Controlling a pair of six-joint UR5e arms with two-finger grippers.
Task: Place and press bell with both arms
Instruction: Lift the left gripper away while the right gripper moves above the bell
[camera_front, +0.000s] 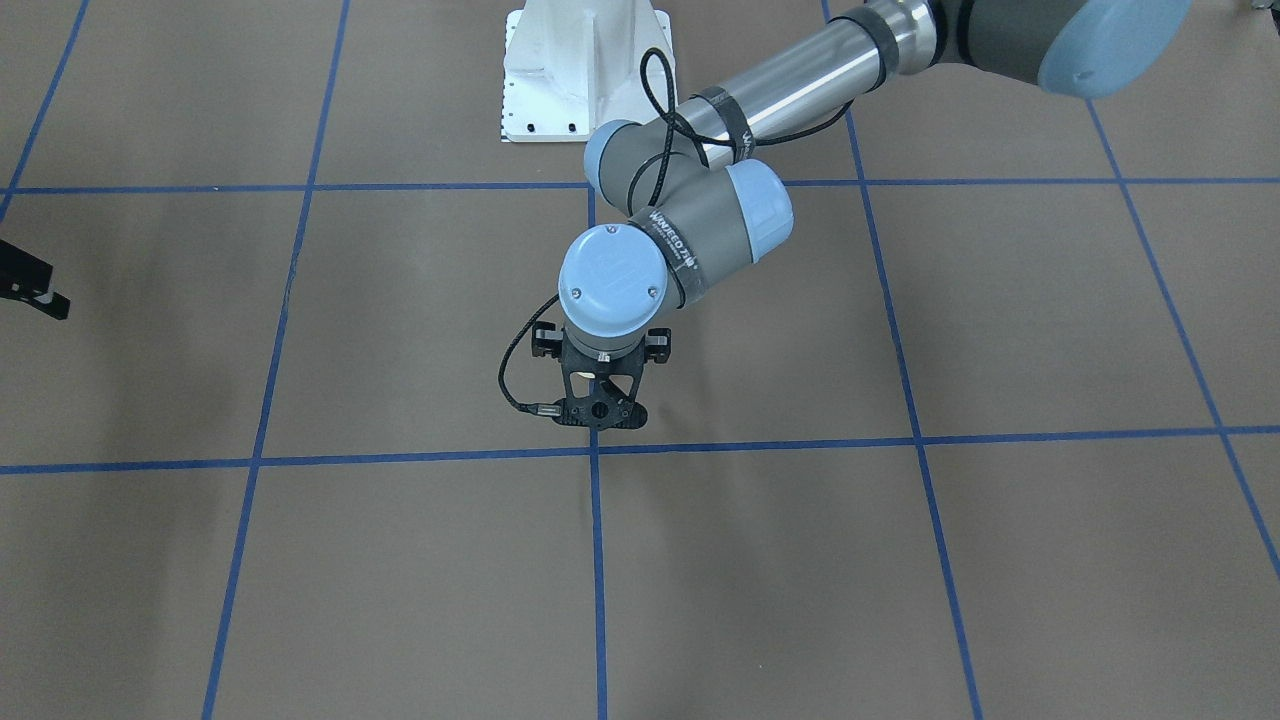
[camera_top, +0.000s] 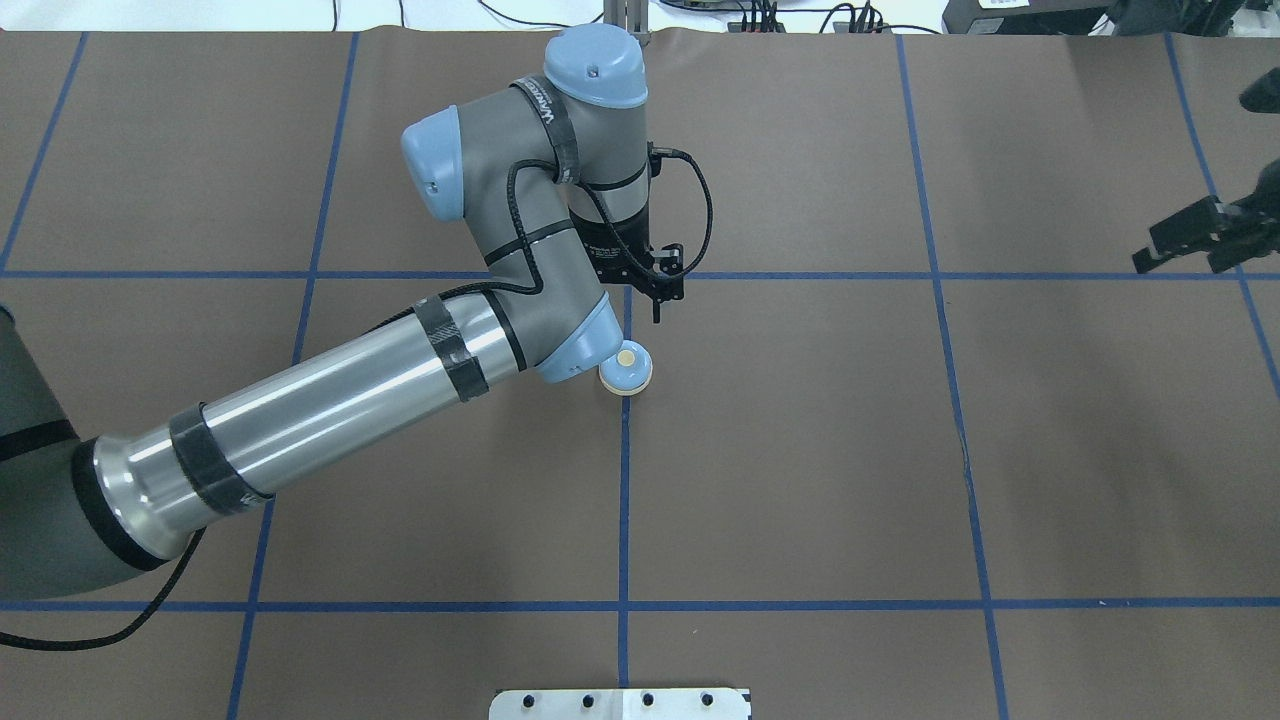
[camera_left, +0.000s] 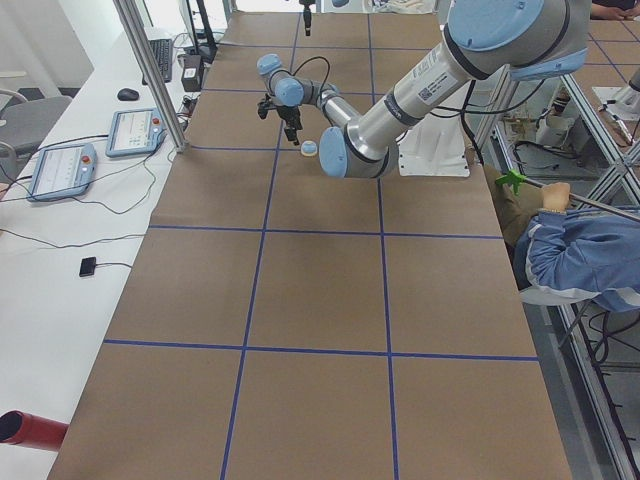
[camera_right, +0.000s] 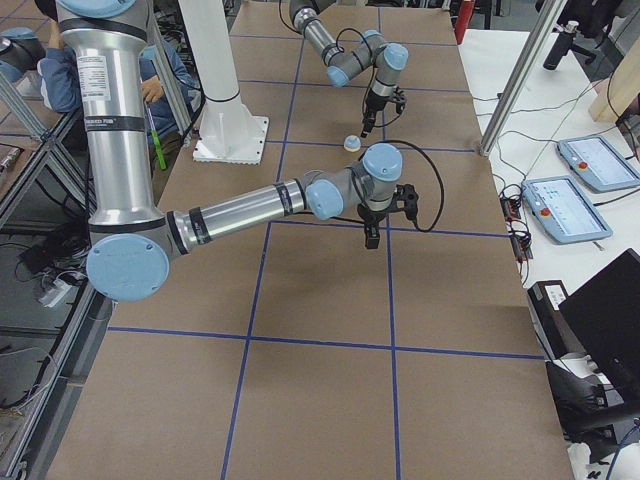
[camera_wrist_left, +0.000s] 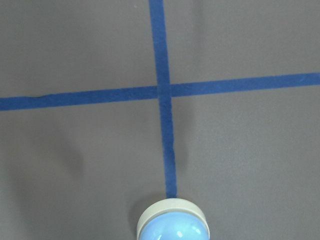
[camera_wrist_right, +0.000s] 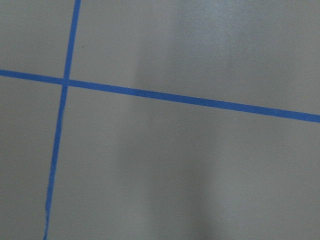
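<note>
Left pincer (camera_top: 657, 308): pointed straight down over the crossing of two blue tape lines (camera_top: 627, 275). Its fingers were spread wide apart. It gripped nothing and stood clear of the desk (camera_top: 800, 450).

The bell (camera_top: 625, 370) stood upright on the desk, cream button uppermost. It sat on the lengthwise tape line, just to the robot's side of that crossing. It was near the left pincer but apart from it. In the overhead view a light-blue joint cap of the left arm (camera_top: 330, 400) overlapped its edge. The left wrist view showed only the bell's dome and cream rim at the bottom edge, with the tape line running up to it. The front-facing view did not show the bell; the left wrist lay over that spot.

Right pincer (camera_right: 372, 240): pointed down above the desk, about two grid squares further along from the bell and well apart from it. In the right-side view its tip read as a single dark bar, though the fingers were open and held nothing. The overhead and front-facing views cut it off at the frame edge. The right arm (camera_right: 240, 205) reached out low from its shoulder.

The white bolted pedestal (camera_front: 585, 70) stood at the desk's robot side. Brown sheeting with a blue grid covered the desk.
</note>
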